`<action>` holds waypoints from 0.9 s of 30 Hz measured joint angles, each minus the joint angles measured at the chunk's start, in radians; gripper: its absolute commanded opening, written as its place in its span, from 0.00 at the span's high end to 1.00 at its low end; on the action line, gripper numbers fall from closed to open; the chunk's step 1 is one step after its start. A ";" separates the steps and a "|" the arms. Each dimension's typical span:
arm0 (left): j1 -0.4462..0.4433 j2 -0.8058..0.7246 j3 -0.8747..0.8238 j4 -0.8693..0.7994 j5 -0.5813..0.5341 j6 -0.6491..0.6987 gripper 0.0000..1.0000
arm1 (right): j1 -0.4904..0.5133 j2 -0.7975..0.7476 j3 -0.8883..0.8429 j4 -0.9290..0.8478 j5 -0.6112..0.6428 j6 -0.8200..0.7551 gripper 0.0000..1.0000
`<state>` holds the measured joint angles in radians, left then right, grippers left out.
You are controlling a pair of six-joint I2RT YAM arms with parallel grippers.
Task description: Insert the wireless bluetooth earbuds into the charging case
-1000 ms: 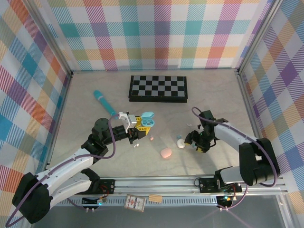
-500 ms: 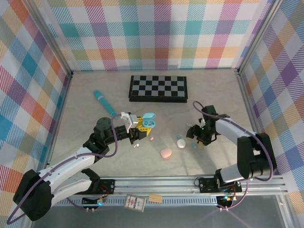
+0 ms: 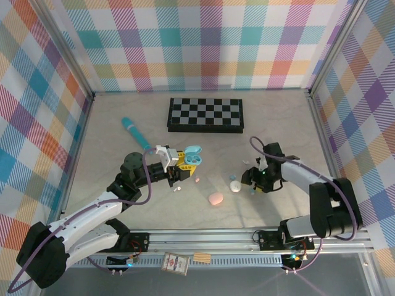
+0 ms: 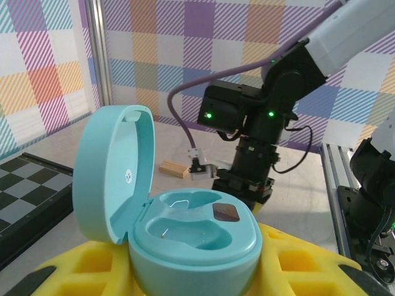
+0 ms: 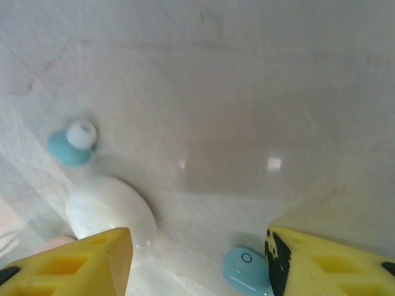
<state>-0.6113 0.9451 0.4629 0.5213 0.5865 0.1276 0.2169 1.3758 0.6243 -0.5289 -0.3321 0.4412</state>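
My right gripper [image 5: 197,242] has shifted slightly over the counter [image 5: 247,92], jaws apart and empty, a pale blue earbud [image 5: 245,271] lying between them just beside one finger, while my left gripper [image 3: 178,165] clasps the open charging case [image 4: 194,237].

A folded black-and-white chessboard [image 3: 205,115] lies at the far middle of the table [image 3: 278,123], close to the plaid back wall [image 3: 203,43]. A teal pen-like stick [image 3: 136,134] lies slanted to its left. At the near rail, a small patterned box [image 3: 175,263] sits just beside a wooden block [image 3: 202,256]
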 measured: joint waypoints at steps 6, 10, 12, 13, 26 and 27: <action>0.000 0.021 0.014 0.005 0.011 0.000 0.71 | 0.000 -0.085 -0.045 -0.031 -0.026 0.017 0.44; 0.000 0.042 0.015 0.005 0.025 -0.004 0.71 | 0.000 -0.085 -0.052 -0.027 -0.030 0.019 0.46; 0.000 0.047 0.017 0.005 0.027 -0.005 0.71 | 0.000 -0.080 -0.061 -0.016 -0.034 0.022 0.47; 0.000 0.047 0.018 0.005 0.029 -0.004 0.71 | 0.000 -0.077 -0.064 -0.012 -0.037 0.022 0.48; 0.000 0.038 0.024 0.003 0.033 -0.005 0.71 | -0.008 -0.058 -0.075 0.001 -0.032 0.049 0.63; 0.000 0.038 0.024 0.003 0.033 -0.005 0.71 | -0.008 -0.058 -0.076 0.001 -0.032 0.050 0.63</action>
<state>-0.6113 0.9833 0.4873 0.5247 0.6197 0.1230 0.2085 1.3178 0.5488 -0.5278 -0.3637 0.4908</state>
